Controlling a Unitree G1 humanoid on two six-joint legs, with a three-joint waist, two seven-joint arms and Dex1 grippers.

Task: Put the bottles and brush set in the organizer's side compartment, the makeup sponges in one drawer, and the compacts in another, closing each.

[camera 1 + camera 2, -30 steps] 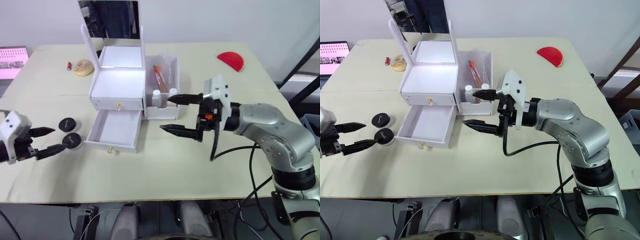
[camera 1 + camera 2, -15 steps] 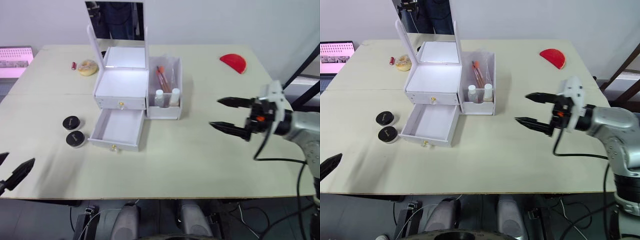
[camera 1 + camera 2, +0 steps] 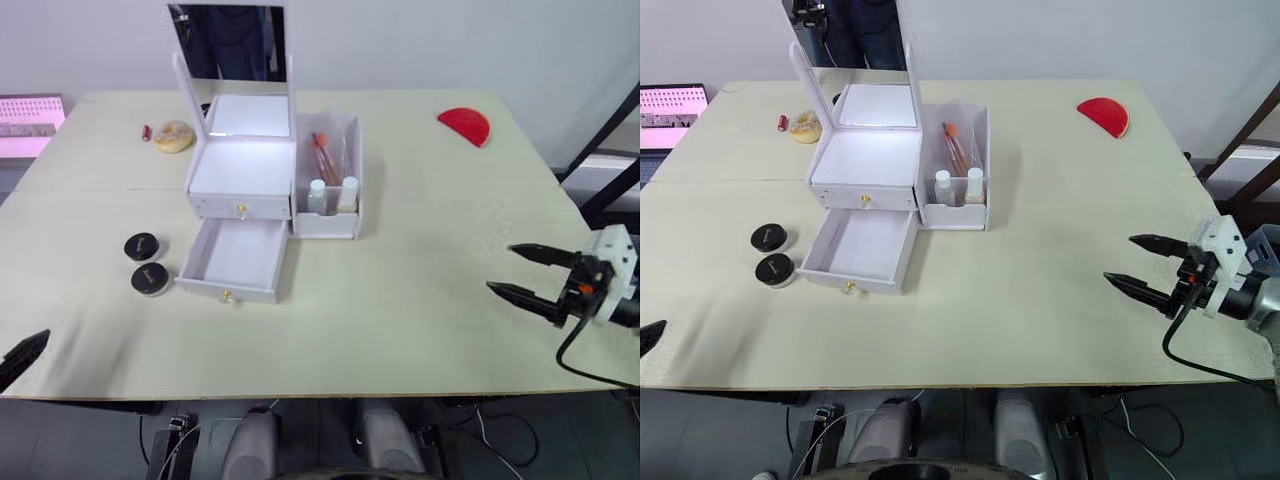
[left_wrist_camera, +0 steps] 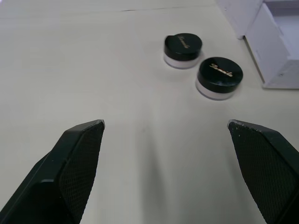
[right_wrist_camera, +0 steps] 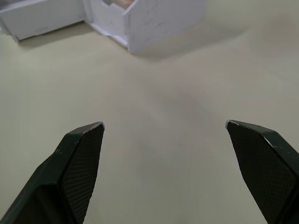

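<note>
On the cream table, white organizer standing towards the far side, with upright mirror at its back. Lower drawer pulled out towards the robot and empty; upper drawer closed. White side compartment attached on the organizer's right, holding two small white bottles at the front and the brushes behind them. Two black compacts lying on the table just left of the open drawer, close to each other, one nearer to the robot. Red sponge far away at the back right of the table; beige sponge at the back left, with a small red item just beside it. Pink screen at the far left edge. Right gripper low at the right side, above the table, well apart from the organizer, fingers spread wide, nothing between them. Left gripper near the front left edge, also wide and empty, facing the two compacts.
</note>
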